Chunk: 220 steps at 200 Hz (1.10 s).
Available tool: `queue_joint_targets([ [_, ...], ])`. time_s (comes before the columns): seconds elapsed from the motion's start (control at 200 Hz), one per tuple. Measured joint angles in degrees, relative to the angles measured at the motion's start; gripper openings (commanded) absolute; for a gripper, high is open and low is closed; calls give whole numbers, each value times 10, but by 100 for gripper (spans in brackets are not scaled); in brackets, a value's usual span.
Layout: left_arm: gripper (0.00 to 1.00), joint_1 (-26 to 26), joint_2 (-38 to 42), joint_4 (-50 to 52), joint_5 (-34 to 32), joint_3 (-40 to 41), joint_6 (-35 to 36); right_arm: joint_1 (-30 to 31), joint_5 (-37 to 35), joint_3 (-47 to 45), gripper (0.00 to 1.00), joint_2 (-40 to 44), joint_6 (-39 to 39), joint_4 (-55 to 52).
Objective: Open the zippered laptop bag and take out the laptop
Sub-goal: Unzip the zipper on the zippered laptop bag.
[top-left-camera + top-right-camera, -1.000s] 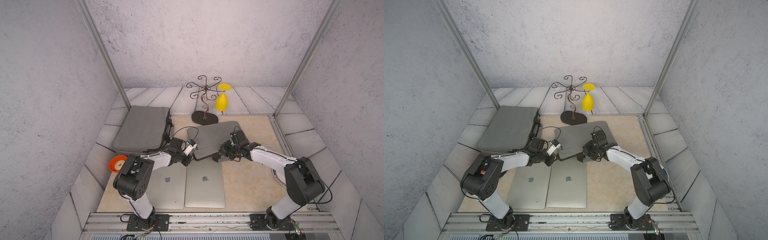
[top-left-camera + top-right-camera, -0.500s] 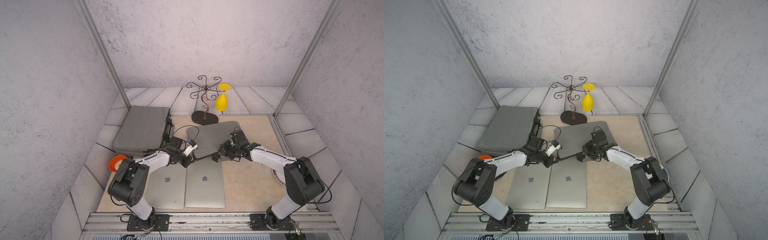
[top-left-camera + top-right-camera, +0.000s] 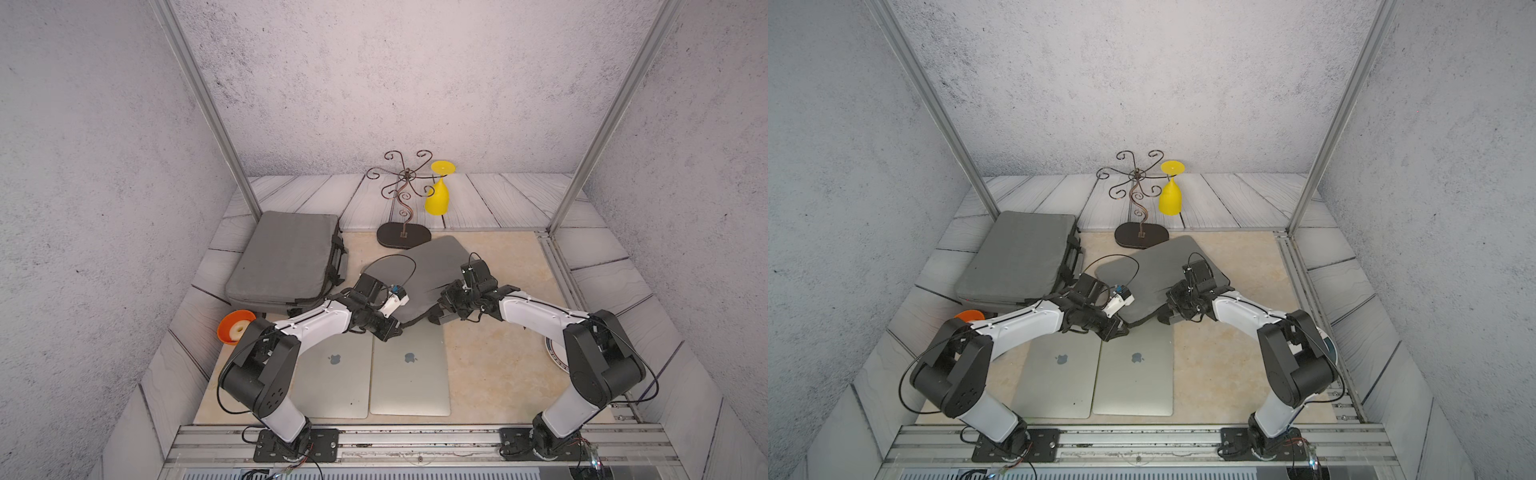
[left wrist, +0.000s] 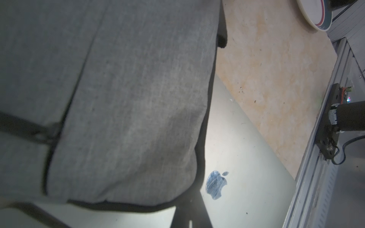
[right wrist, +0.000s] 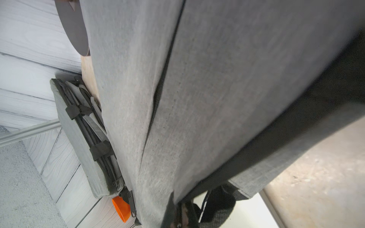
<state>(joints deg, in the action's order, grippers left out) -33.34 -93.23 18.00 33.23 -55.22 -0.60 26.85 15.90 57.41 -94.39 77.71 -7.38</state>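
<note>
In both top views a grey laptop bag [image 3: 424, 270] [image 3: 1154, 270] lies mid-table, its near edge lifted. My left gripper [image 3: 392, 330] [image 3: 1117, 332] is shut on the bag's near-left corner. My right gripper [image 3: 439, 301] [image 3: 1163, 319] is shut on the near-right edge. The bag's cloth fills the left wrist view [image 4: 118, 98] and the right wrist view [image 5: 217, 79], hiding most of the jaws. Two shut silver laptops lie side by side in front of the bag, the left laptop [image 3: 336, 374] and the right laptop [image 3: 409, 370] [image 4: 237, 177].
A second grey bag [image 3: 286, 257] with black handles lies at the back left. Behind the held bag stands a wire stand [image 3: 403, 237] with a hanging yellow glass [image 3: 436, 199]. An orange cup [image 3: 235, 328] sits left, and a plate [image 3: 555, 353] right.
My left arm's elbow has swung slightly outward and lower. Both grippers stay shut on the bag's near edge, which my left gripper has drawn towards the front right, turning the bag.
</note>
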Motion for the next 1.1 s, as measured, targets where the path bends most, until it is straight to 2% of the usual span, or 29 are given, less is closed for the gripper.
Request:
queue_joint_targets([
  [0.23, 0, -6, -13, 11, 8, -17, -73, 0, -13, -12, 0, 1, 0, 12],
  [0.57, 0, -33, -22, -6, 4, 10, -97, 2, -14, -28, 0, 1, 2, 19],
  [0.726, 16, -42, -31, -7, 1, 10, -102, 2, -15, -32, 0, 2, 2, 20],
  [0.891, 32, -44, -23, -4, 30, 10, -129, 4, -15, -40, 0, 2, 0, 28],
  [1.101, 45, -33, 31, 7, 56, 10, -193, 5, -17, -56, 0, 17, -3, 43],
])
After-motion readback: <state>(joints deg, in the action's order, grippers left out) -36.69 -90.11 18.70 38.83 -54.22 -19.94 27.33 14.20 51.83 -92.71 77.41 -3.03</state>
